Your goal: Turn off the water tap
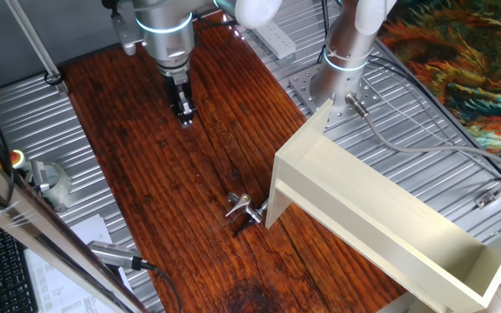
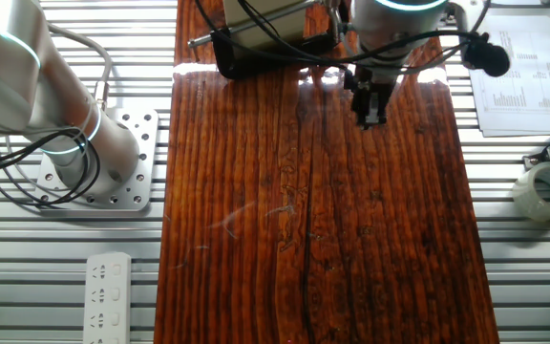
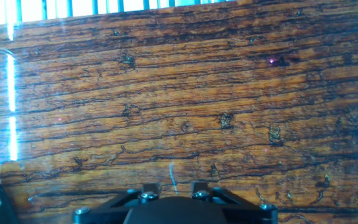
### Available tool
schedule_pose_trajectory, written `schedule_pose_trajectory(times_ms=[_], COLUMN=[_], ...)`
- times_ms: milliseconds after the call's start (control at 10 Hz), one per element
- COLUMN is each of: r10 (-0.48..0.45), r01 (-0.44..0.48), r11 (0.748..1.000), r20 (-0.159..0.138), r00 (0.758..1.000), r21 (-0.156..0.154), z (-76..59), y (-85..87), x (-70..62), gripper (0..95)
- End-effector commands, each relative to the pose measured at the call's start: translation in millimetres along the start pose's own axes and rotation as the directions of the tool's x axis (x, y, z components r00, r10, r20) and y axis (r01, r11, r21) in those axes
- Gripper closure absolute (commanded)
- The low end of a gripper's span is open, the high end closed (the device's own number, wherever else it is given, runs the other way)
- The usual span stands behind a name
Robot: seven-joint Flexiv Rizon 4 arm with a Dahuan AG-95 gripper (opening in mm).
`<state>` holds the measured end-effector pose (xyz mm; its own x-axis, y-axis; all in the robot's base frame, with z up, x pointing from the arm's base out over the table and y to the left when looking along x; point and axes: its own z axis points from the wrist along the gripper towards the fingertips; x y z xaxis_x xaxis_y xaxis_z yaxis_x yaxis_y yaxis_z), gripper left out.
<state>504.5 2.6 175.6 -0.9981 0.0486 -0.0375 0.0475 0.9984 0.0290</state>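
The water tap is a small silver piece with a short lever and a dark stem. It sits on the wooden board against the near corner of the cream box. My gripper hangs over the far end of the board, well away from the tap, fingers close together and holding nothing. In the other fixed view my gripper is near the board's top edge; I cannot make out the tap there. The hand view shows mostly bare wood grain and the finger mounts.
A second arm's base stands beside the board, also in the other fixed view. A silver pen-like tool with a cable lies at the near left. A tape roll, a power strip and papers lie on the metal table.
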Motion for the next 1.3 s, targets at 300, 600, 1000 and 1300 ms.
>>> schedule_pose_trajectory(times_ms=[300, 600, 1000, 1300], r10=[-0.001, 0.008, 0.035, 0.034], r01=[0.001, -0.008, -0.035, -0.034], r11=[1.000, 1.000, 0.999, 0.999], r20=[-0.003, -0.004, -0.009, -0.016], r00=[1.000, 1.000, 0.999, 0.999], r21=[-0.003, 0.001, -0.002, -0.006], z=[-7.3, -14.5, -24.0, -26.8], y=[6.9, 35.4, 90.2, 129.5], x=[-5.1, -16.4, -34.1, -43.0], gripper=[95.0, 95.0, 95.0, 95.0])
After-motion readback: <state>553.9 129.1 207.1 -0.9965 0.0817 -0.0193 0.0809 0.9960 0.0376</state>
